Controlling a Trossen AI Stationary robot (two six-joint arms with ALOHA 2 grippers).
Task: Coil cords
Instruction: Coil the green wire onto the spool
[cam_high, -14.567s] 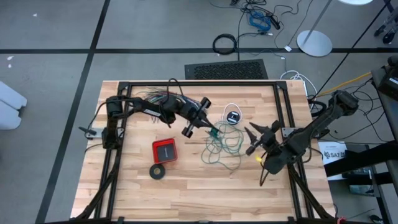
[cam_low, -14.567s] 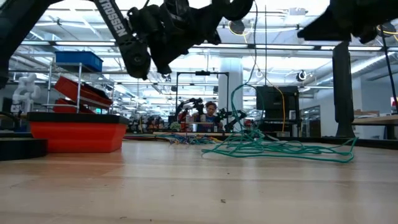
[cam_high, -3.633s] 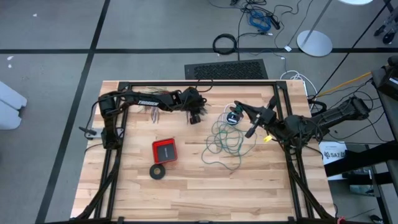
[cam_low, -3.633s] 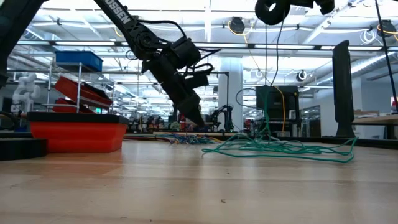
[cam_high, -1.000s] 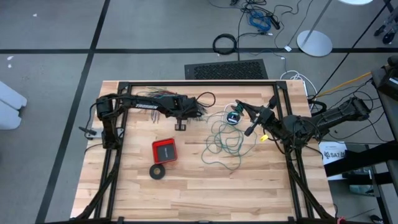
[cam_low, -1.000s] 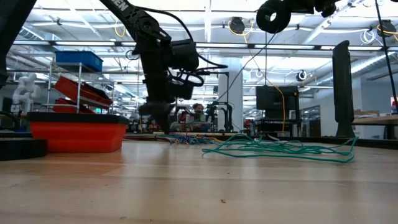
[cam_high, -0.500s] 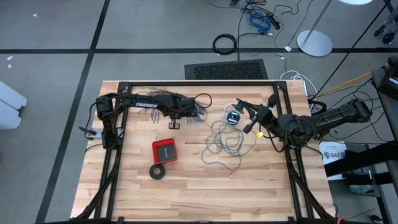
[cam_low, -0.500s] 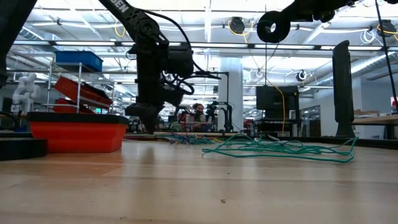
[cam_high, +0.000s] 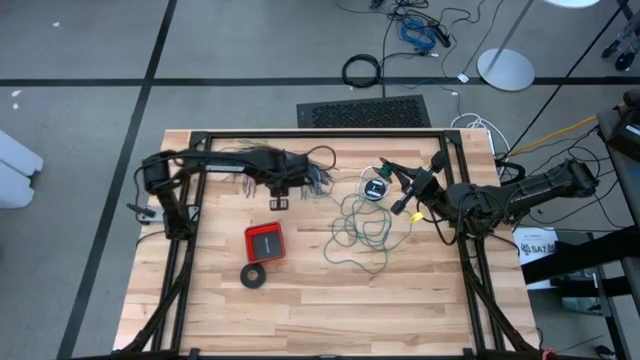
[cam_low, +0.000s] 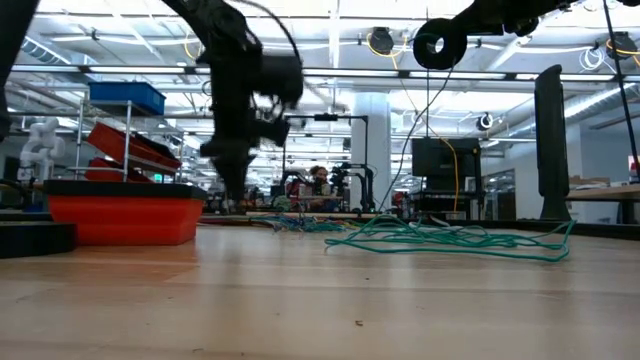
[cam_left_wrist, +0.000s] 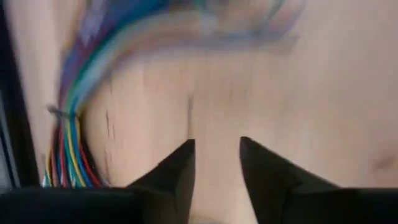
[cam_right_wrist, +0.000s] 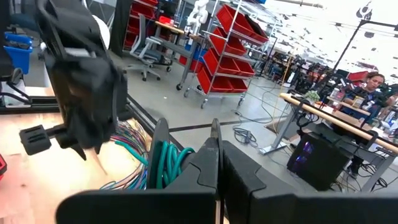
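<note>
The teal-green wire (cam_high: 362, 228) lies in a loose tangle on the table's middle right (cam_low: 440, 238). One strand of it rises to my right gripper (cam_high: 392, 190), which hangs high above the table, level and shut (cam_right_wrist: 216, 134). The white cord with its black round piece (cam_high: 376, 187) lies on the table just below that gripper. My left gripper (cam_high: 280, 201) points down over bare wood, open, with nothing between its fingers (cam_left_wrist: 217, 149). It stands beside the many-coloured wires (cam_left_wrist: 71, 143). My right gripper has a black spool wound with teal wire (cam_right_wrist: 166, 163) at its fingers. Its own fingers hide how they grip it. It reaches in level from the table's right side. One strand (cam_low: 410, 140) runs slanting down from it to the tangle on the table.
The fanned many-coloured wires (cam_high: 315, 180) lie at the far middle of the table. A red box (cam_high: 264, 242) and a black tape ring (cam_high: 254, 276) sit to the near left. The black frame rails (cam_high: 300, 133) run along the table's edges.
My left gripper has gone a little toward the table's left edge and downward, close to the many-coloured wires. Its fingers have parted. The teal tangle and the white cord lie as before.
</note>
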